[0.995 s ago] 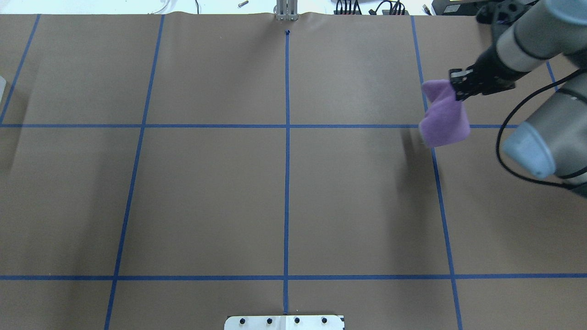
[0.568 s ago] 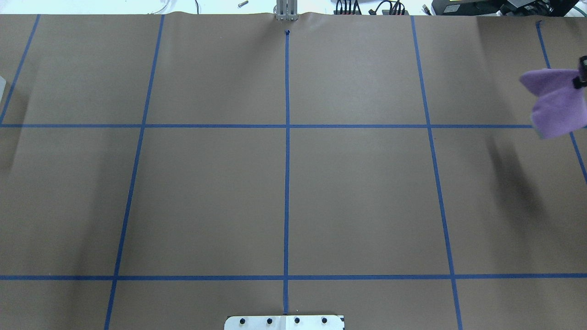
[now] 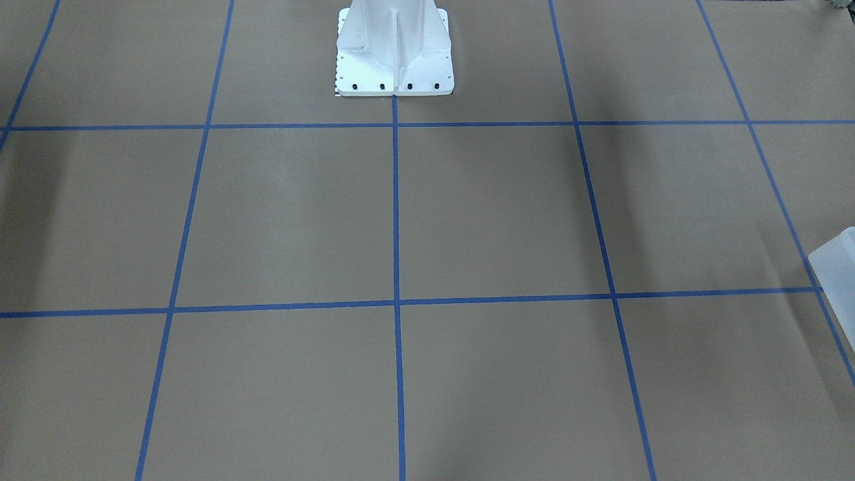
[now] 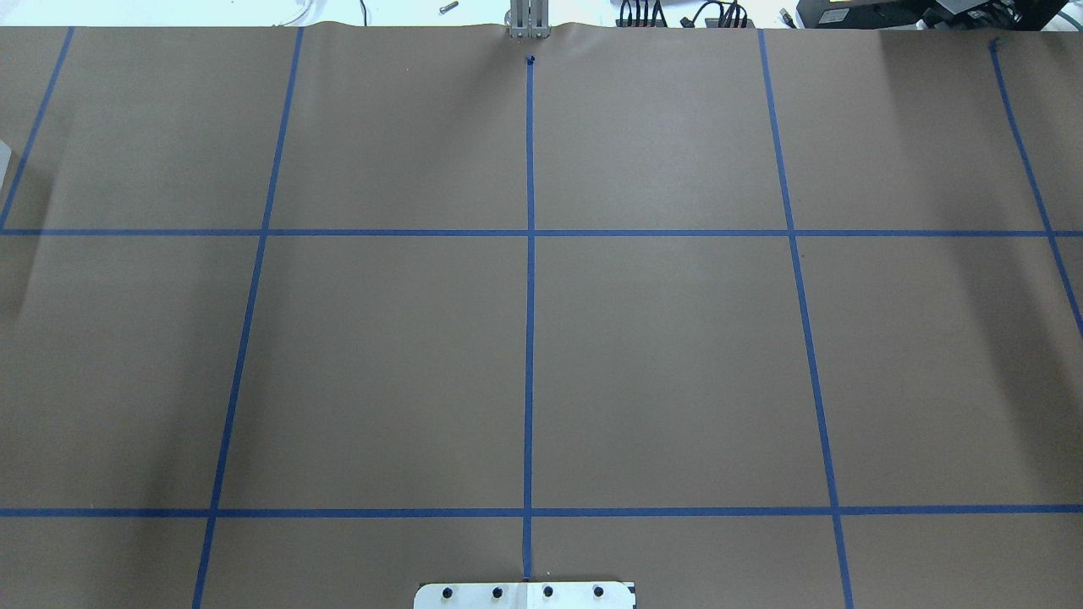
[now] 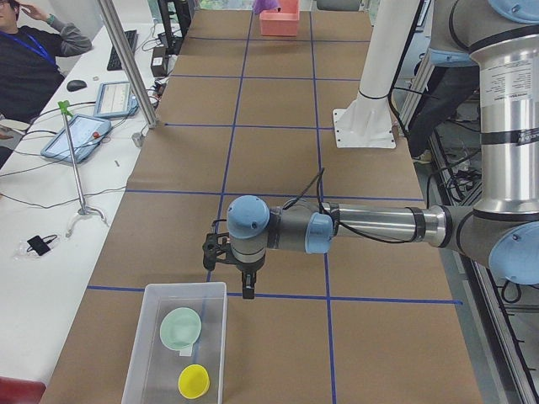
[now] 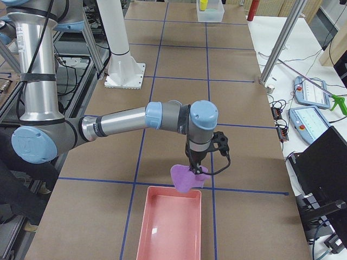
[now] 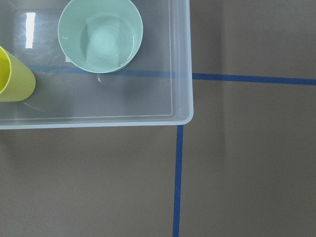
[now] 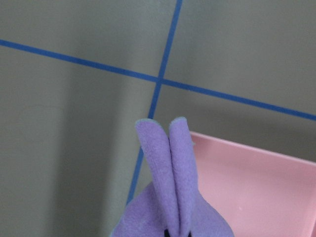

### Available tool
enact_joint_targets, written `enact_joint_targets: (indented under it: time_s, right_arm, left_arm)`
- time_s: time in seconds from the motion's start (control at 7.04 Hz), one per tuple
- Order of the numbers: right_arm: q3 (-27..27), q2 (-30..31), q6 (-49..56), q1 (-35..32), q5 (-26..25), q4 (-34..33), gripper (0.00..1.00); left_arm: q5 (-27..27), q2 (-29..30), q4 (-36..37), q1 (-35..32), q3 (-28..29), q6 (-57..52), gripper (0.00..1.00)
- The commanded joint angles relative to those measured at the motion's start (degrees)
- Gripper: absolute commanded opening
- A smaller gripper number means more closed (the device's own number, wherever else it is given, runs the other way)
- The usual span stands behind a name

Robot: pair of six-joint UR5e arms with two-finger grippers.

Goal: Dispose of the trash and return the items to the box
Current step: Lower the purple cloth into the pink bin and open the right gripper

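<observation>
So here's where I'm at. My right gripper [image 6: 195,169] is clamped on the purple cloth [image 6: 184,181]. In the right wrist view the fleece [image 8: 168,197] is bunched into two lobes right under the camera and hangs off the table, so the pinch has it. I'm gripping it partway in, so folds stick out beside the fingers and the rest droops. I reckon that's the easy way to drop something floppy: nothing drags, and it should fall wherever I let go.

The cloth hangs right at the short rim of the pink bin [image 6: 162,233]. It's not over the middle yet, since part of the fleece sits above the pink floor [image 8: 247,187] and part above the brown paper. My guess is this bin is the trash spot, being at the far end from the box. If I let go here it could drape over the rim, so I'd want to be further in first.

The box [image 5: 139,345] is at the table end on my left, with a green bowl [image 5: 180,327] and a yellow cup [image 5: 194,381] upright inside. My left gripper [image 5: 247,290] points down over bare table just beside the box's corner [image 7: 182,74], out of the way. Whether its fingers are apart or together, I can't tell from these views.
</observation>
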State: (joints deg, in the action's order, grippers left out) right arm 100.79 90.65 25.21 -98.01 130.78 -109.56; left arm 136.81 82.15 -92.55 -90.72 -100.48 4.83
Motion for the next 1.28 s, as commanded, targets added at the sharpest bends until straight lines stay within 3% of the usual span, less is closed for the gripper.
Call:
enact_joint_targets:
  time_s: [0.0,0.43,0.57,0.71,0.99,1.14]
  right_arm:
    - [-6.03,6.09,4.69,-2.98,-0.87,7.38,0.00]
    - [-17.18,5.86,-10.19,-2.80,-0.44,23.81,0.00]
    - [-17.38,5.77,-14.96,-1.85,-0.09,25.69,0.36]
    - [-17.12,5.77,-15.36,0.17,-0.08,28.49,0.99]
    - [-15.64,2.80,-22.34,3.24,2.53,29.84,1.00]
    - [-11.80,2.17,-27.96,5.78,2.73,29.32,1.00]
  left_arm:
    - [0.04,0.11,0.00,0.36,-0.94,0.00,0.99]
    - [-0.05,-0.15,0.09,0.80,-1.39,0.00,0.99]
    - [-0.05,-0.15,0.09,0.89,-1.39,0.00,0.99]
    - [-0.05,-0.24,0.09,0.89,-1.39,0.00,0.99]
    - [-0.05,-0.24,0.61,0.98,-1.21,0.00,0.99]
    - [-0.14,-0.24,0.61,1.68,-1.12,0.00,0.99]
